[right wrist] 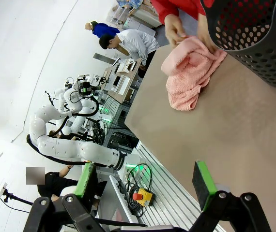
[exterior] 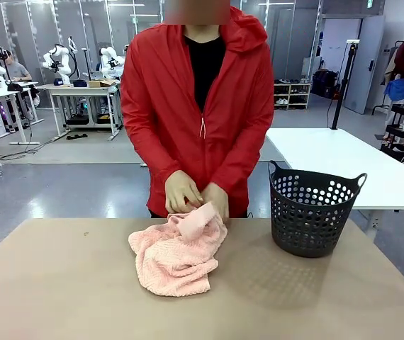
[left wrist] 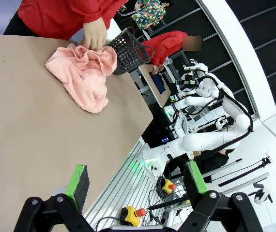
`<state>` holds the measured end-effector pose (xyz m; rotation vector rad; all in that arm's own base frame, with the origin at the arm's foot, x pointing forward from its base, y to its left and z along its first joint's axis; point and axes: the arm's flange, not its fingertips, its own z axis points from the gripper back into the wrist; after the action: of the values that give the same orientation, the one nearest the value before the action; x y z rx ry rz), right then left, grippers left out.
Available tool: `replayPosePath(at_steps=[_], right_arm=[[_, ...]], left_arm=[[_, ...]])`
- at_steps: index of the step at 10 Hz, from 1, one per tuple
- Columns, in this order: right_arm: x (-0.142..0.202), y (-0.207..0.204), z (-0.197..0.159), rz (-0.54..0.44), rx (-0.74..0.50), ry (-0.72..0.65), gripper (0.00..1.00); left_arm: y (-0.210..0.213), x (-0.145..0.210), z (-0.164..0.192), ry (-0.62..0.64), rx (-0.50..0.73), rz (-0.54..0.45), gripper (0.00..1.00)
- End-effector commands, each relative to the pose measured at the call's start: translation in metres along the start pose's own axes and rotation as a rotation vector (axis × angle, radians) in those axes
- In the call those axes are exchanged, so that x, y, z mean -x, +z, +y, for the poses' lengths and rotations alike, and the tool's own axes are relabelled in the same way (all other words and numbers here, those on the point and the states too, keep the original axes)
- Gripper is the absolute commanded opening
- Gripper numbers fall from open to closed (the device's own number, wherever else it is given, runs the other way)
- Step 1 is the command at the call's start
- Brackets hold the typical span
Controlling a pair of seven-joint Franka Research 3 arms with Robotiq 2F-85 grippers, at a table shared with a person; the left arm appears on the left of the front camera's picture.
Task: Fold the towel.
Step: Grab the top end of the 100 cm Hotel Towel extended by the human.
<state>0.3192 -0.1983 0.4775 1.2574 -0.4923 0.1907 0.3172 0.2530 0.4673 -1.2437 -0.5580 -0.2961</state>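
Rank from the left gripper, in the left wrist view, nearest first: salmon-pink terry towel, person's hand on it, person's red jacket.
From the left gripper, open at the picture's bottom edge:
1. salmon-pink terry towel: crumpled on the tan table, nearest.
2. person's hand: on the towel's far edge.
3. red jacket: beyond the table's far side, farthest.

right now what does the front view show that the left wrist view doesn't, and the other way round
Front view: the person's two hands gripping the far edge of the towel, and the basket seen whole with both handles up. Left wrist view: the left gripper, open and empty, well short of the towel. Both: the crumpled pink towel on the brown table, with the dark basket beside it.
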Motion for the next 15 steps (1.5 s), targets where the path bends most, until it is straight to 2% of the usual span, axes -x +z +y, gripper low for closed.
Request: replayPosePath(at_steps=[1,15], right_arm=[[-0.002,0.0006,0.0001,-0.013,-0.014,0.013,1.0],[-0.002,0.0006,0.0001,-0.013,-0.014,0.013,1.0]], left_arm=[[0.0014,0.0006,0.0003,-0.008,0.012,-0.004,1.0],[0.0014,0.0006,0.0003,-0.008,0.012,-0.004,1.0]])
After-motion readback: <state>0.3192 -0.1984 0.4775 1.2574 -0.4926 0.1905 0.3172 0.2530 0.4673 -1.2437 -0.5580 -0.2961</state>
